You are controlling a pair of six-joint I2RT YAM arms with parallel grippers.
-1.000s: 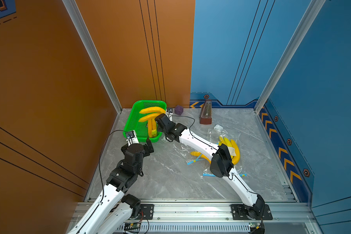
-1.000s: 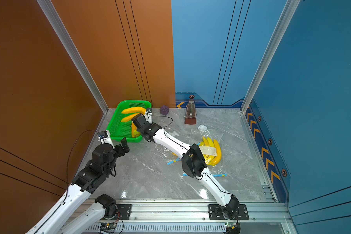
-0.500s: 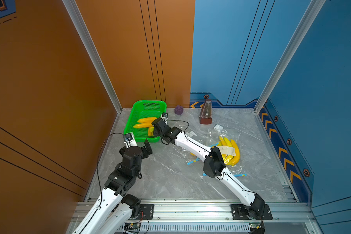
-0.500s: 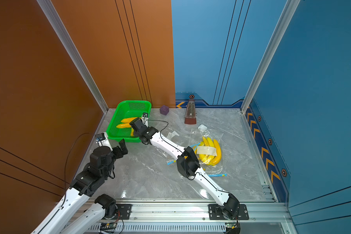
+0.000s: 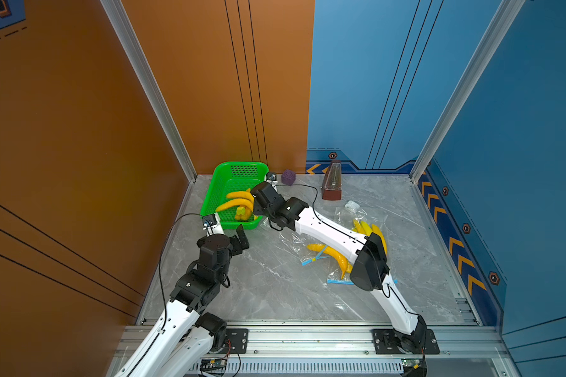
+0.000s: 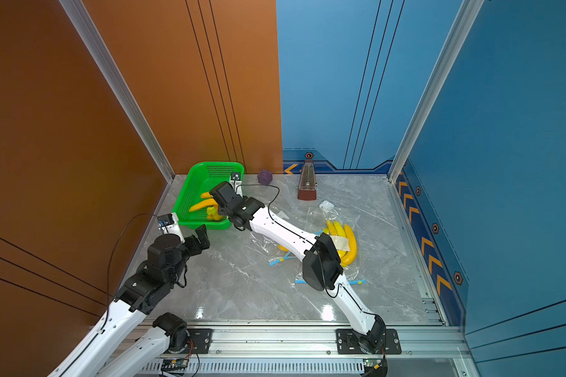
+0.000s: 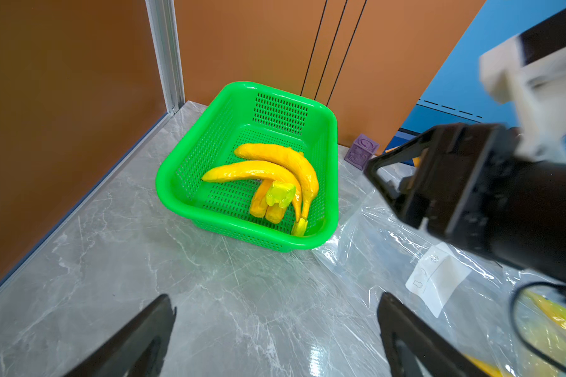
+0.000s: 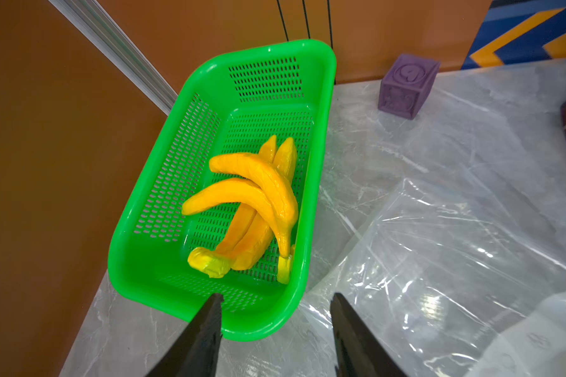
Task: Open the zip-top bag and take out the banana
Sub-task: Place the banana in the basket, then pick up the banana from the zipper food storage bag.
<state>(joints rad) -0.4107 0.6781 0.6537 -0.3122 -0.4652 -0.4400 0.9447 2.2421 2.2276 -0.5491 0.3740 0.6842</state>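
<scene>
Whereas the right gripper (image 8: 276,302) earlier carried the banana bunch (image 8: 262,192), that bunch now lies in the green basket (image 8: 322,130); its jaws stand parted and empty. The left gripper (image 7: 276,298) remains spread wide.

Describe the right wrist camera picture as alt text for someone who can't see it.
Yellow bananas lie piled in a green perforated basket, with the right gripper open and empty at the basket's near rim. A crumpled clear plastic bag and a purple cube sit beside the basket.
</scene>
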